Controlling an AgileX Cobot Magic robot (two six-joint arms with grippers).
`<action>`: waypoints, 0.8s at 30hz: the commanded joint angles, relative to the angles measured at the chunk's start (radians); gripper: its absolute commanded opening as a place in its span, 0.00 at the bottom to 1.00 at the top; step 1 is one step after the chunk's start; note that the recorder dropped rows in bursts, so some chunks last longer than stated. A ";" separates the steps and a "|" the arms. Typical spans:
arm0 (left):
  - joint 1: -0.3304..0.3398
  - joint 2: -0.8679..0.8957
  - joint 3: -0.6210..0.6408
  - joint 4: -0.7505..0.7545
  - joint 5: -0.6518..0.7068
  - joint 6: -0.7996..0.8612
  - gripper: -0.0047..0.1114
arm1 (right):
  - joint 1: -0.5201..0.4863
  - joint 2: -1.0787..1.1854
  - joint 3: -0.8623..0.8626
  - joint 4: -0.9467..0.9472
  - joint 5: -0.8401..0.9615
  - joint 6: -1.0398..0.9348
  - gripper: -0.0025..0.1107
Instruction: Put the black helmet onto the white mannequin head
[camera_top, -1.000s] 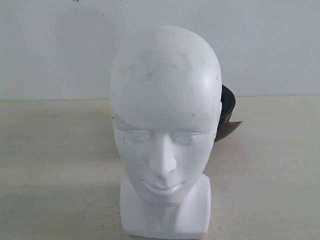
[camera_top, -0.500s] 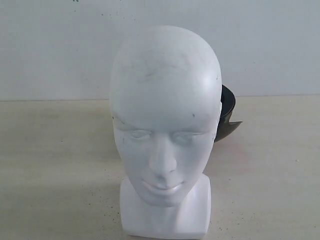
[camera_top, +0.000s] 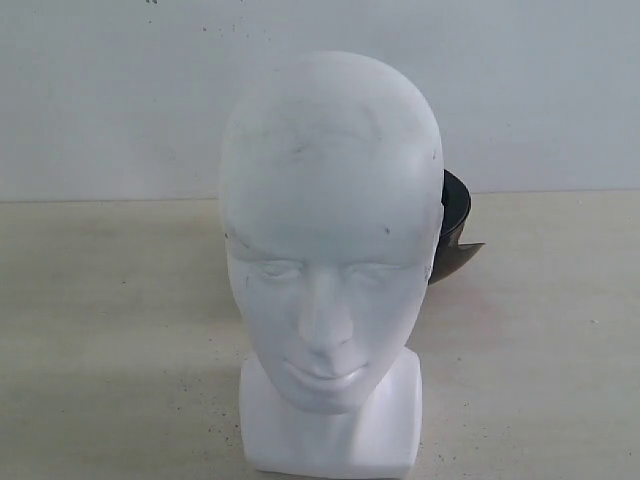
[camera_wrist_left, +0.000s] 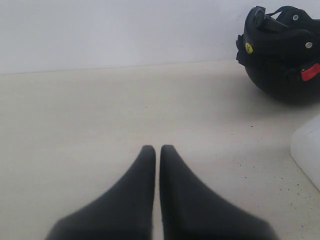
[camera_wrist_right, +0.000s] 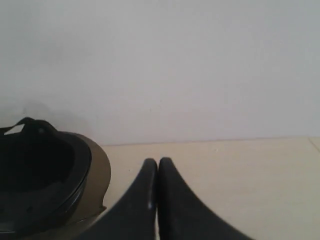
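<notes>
1. White mannequin head (camera_top: 330, 260): nearest the exterior camera, upright on its squarish base on the tabletop (camera_top: 110, 330), crown bare
2. Left gripper (camera_wrist_left: 157, 148): jaws pressed together, holding nothing, low over the tabletop; the helmet lies well apart from it
3. Right gripper (camera_wrist_right: 158, 160): jaws likewise closed and empty, with the helmet's open side near
4. Black helmet (camera_top: 452, 225): on the tabletop behind the head, to the right in the exterior view and mostly hidden by it. Expect a stiff, smooth shell, fairly light and apt to slip. The brown visor (camera_wrist_right: 97, 175) looks thin, so take hold at the shell's rim or by the straps (camera_wrist_left: 280, 11)
5. Pale wall (camera_top: 100, 90): farthest back
</notes>
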 joint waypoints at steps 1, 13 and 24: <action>-0.007 -0.002 0.004 -0.012 0.001 0.002 0.08 | -0.003 0.183 -0.233 0.002 0.197 0.049 0.02; -0.007 -0.002 0.004 -0.012 0.001 0.002 0.08 | 0.013 0.783 -1.061 0.360 0.928 -0.183 0.23; -0.007 -0.002 0.004 -0.012 0.001 0.002 0.08 | 0.152 1.020 -1.156 0.098 0.855 -0.053 0.62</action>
